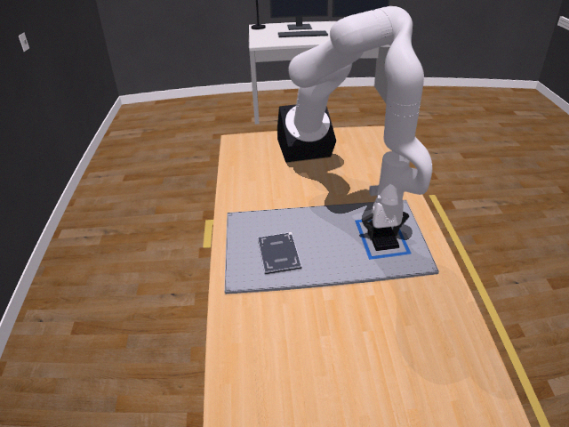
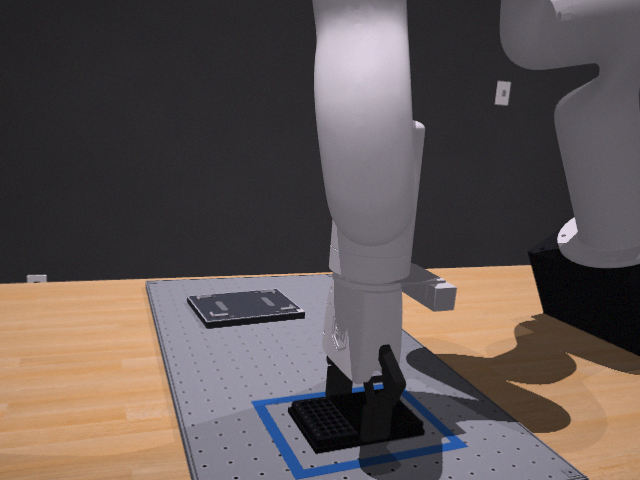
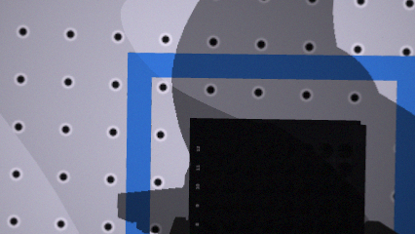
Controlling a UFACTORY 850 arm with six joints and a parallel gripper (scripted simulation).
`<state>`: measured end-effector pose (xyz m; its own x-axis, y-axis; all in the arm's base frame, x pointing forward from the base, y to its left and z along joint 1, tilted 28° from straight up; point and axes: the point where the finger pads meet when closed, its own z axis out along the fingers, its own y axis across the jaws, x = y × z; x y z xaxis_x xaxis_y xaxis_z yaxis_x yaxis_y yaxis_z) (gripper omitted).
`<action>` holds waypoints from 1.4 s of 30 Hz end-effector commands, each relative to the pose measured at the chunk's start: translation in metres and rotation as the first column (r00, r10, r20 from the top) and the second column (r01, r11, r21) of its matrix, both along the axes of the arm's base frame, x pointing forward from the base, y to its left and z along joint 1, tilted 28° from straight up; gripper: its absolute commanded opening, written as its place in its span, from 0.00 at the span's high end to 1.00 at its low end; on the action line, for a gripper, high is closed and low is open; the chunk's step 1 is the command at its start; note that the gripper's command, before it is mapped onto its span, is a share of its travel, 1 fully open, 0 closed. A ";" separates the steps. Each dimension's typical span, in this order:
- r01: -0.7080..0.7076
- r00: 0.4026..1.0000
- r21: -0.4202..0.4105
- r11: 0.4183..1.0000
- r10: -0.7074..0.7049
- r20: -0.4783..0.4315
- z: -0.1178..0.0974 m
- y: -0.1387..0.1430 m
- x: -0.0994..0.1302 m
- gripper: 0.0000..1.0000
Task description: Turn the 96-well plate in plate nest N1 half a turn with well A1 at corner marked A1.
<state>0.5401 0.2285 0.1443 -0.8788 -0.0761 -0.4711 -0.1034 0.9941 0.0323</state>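
The black 96-well plate (image 1: 384, 239) lies flat inside a blue square outline (image 1: 388, 255) on the right of the grey perforated baseplate (image 1: 321, 270). It also shows in the exterior view (image 2: 356, 421) and fills the lower part of the wrist view (image 3: 278, 175). My gripper (image 2: 356, 413) is open and low over the plate, with one finger on each long side. I cannot tell whether the fingers touch it. The plate nest N1 (image 1: 279, 253) (image 2: 245, 306), a dark slab with white corner locators, sits empty on the left of the baseplate. The plate's cut-off corner is not discernible.
The baseplate lies across a wooden table. The arm's black base (image 1: 305, 140) stands at the table's far end. A white desk (image 1: 293, 41) is behind it. Yellow floor tape (image 1: 486, 308) runs along the table's right side.
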 end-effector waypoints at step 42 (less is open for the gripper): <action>0.000 1.000 0.001 1.000 0.000 0.001 0.001 0.000 0.000 1.00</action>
